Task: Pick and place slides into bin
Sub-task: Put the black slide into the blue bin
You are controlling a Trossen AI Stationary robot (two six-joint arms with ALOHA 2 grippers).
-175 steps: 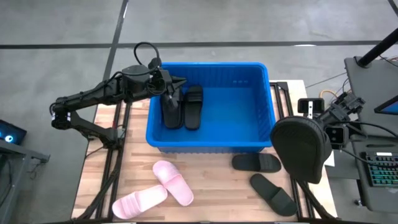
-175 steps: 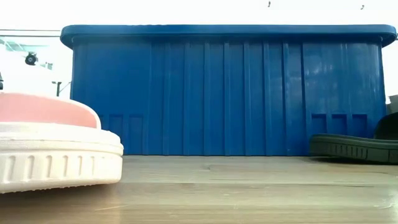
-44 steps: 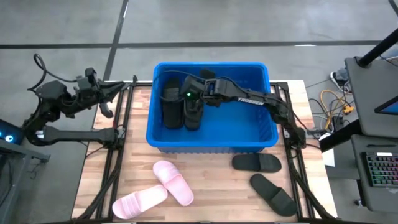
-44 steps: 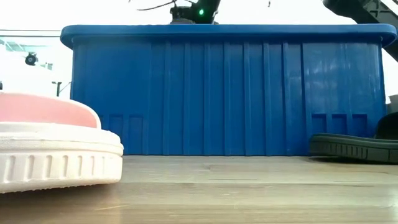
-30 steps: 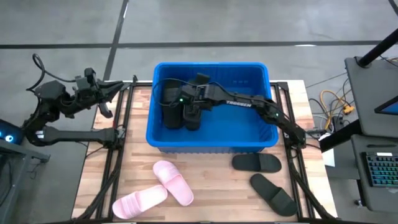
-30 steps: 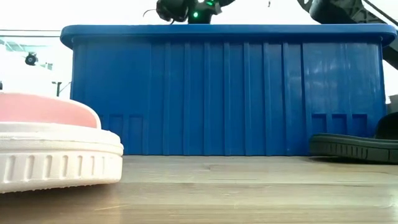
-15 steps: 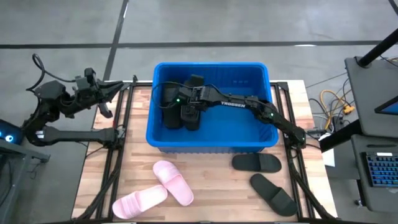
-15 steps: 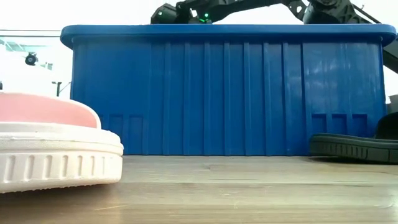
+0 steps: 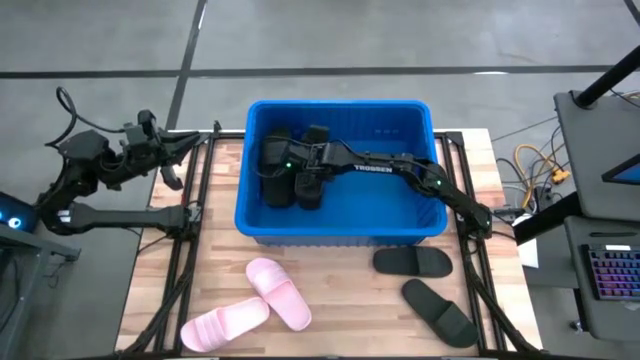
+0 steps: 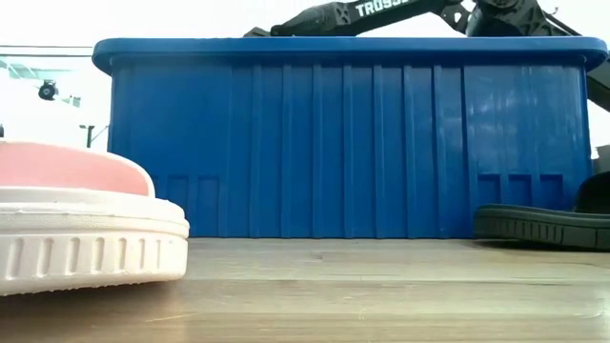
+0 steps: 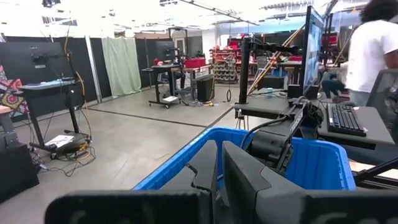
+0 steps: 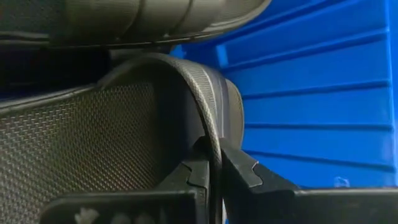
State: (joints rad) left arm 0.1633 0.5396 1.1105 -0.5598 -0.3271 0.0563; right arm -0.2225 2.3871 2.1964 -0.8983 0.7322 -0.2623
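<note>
The blue bin (image 9: 340, 232) stands at the table's far middle and fills the low view (image 10: 343, 143). Three black slides (image 9: 276, 170) lie inside it at its left end. My right gripper (image 9: 300, 168) reaches into the bin from the right and is shut on one black slide (image 12: 93, 143). Two pink slides (image 9: 280, 292) and two black slides (image 9: 412, 262) lie on the table in front of the bin. My left gripper (image 9: 188, 143) is shut and empty, off the table's far left corner. My right gripper pinches the edge of the black slide's strap (image 12: 214, 146) between its two fingers (image 12: 239, 171). It comes from the table's right, slanting down into the bin. The slide lies low in the bin, next to the other black slides (image 12: 155, 25).
A pink slide's sole (image 10: 86, 229) is close to the low camera at the left, a black slide (image 10: 538, 224) at the right. A person (image 11: 376, 43) stands by desks in the room beyond the table.
My right gripper has gone down into the bin, toward the black slides at its left end; in the low view its wrist has sunk behind the rim.
</note>
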